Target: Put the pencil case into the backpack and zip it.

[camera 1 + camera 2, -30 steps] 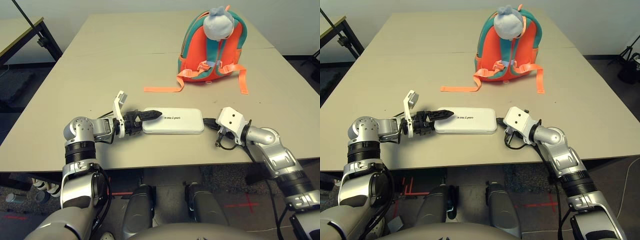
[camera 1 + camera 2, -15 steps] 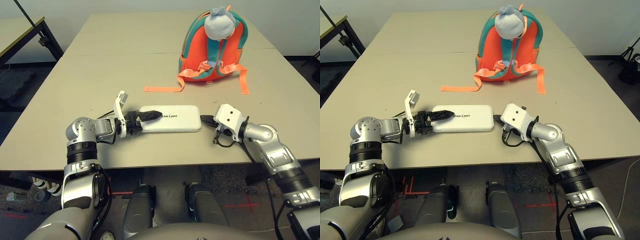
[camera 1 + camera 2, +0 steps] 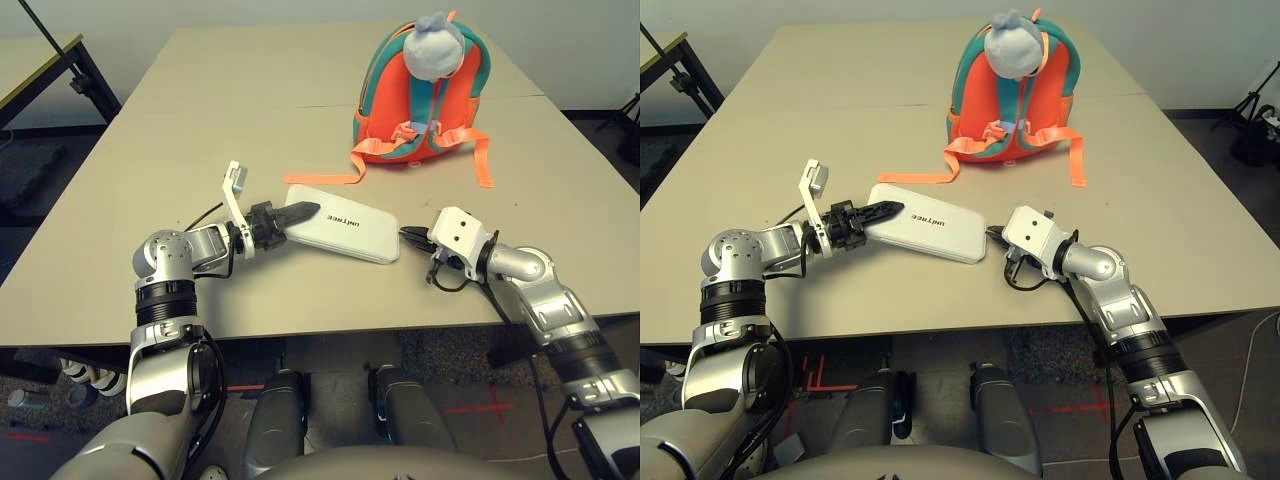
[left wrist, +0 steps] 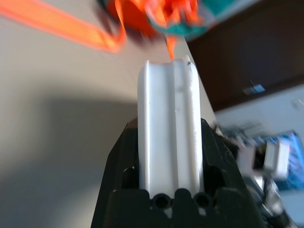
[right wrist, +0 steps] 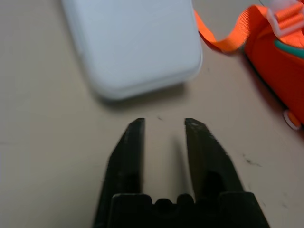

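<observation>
The white pencil case (image 3: 342,226) lies slantwise in the middle of the table, its left end raised and its right end down near the surface. My left gripper (image 3: 295,213) is shut on that left end; in the left wrist view the case (image 4: 170,133) stands edge-on between the black fingers. My right gripper (image 3: 408,236) rests low on the table just off the case's right end, open, with nothing between its fingers (image 5: 128,142). The orange and teal backpack (image 3: 425,95) stands upright farther back, the plush head (image 3: 438,45) on top.
Orange straps trail from the backpack onto the table: a long one (image 3: 320,178) toward the case, another (image 3: 484,165) on the right. A dark-framed table (image 3: 45,60) stands at the far left. The table's front edge (image 3: 330,330) runs close behind both wrists.
My left gripper has lifted the case's left end and carried it toward the backpack, so the case now sits slanted. My right gripper has stayed just off the case's right end.
</observation>
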{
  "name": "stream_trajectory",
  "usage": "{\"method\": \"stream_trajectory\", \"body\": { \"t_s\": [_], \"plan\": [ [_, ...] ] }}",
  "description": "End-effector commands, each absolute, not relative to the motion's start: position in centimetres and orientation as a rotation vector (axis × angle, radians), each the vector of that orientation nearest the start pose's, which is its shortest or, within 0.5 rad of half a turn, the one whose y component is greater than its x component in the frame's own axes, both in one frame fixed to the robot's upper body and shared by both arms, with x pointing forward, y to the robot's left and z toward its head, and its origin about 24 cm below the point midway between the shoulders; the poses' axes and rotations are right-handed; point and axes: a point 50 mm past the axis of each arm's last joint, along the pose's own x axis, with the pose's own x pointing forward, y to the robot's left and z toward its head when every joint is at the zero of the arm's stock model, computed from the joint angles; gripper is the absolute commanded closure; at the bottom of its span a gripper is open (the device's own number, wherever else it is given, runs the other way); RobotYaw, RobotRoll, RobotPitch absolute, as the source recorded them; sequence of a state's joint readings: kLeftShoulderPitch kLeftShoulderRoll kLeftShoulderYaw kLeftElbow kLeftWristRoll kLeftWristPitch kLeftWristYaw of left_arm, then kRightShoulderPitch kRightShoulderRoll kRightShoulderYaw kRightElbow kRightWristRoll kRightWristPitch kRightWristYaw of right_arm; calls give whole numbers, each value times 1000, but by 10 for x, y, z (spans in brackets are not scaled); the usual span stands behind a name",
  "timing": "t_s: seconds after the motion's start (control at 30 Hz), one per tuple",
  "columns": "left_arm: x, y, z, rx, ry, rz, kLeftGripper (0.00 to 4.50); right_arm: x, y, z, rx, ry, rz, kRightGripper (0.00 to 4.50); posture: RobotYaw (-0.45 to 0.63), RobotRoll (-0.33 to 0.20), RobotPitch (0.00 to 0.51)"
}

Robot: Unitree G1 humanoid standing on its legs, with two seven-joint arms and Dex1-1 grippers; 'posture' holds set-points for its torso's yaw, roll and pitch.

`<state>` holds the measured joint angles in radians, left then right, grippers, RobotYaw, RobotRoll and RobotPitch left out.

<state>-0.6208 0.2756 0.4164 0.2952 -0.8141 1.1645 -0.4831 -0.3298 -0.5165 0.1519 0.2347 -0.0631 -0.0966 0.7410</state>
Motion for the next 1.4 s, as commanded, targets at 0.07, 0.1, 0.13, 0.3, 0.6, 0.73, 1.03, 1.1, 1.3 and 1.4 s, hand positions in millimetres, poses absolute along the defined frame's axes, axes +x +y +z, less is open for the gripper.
{"method": "stream_trajectory", "body": {
  "t_s": [0.07, 0.1, 0.13, 0.3, 0.6, 0.73, 1.03, 1.1, 1.3, 1.4],
  "plan": [
    [334, 201, 155, -767, 268, -642, 3173, 305, -189, 78, -636, 93, 744, 1133, -48, 0, 100],
    [335, 204, 163, -755, 233, -635, 3173, 307, -191, 78, -619, 97, 711, 820, -45, 0, 99],
    [335, 207, 170, -743, 200, -631, 3173, 309, -193, 80, -590, 100, 678, 374, -44, 0, 100],
    [334, 211, 193, -665, 95, -637, 3173, 320, -193, 92, -330, 95, 537, 0, -42, 0, 101],
    [342, 220, 210, -621, -67, -514, 3188, 344, -194, 136, 173, 3, 339, 0, -40, 0, 101],
    [346, 225, 214, -588, -120, -444, 3190, 354, -195, 152, 205, -36, 312, 0, -37, 0, 101],
    [349, 230, 214, -569, -161, -371, 3190, 380, -187, 170, 231, -53, 324, 0, -16, 0, 96],
    [349, 230, 214, -567, -160, -368, 3190, 387, -185, 170, 219, -48, 324, 0, -11, 0, 95],
    [348, 228, 213, -555, -160, -361, 3190, 405, -178, 169, 176, -40, 326, 0, 9, 0, 91],
    [348, 229, 213, -550, -162, -355, 3190, 411, -174, 167, 158, -33, 322, 0, 25, 0, 88]
  ]
}}
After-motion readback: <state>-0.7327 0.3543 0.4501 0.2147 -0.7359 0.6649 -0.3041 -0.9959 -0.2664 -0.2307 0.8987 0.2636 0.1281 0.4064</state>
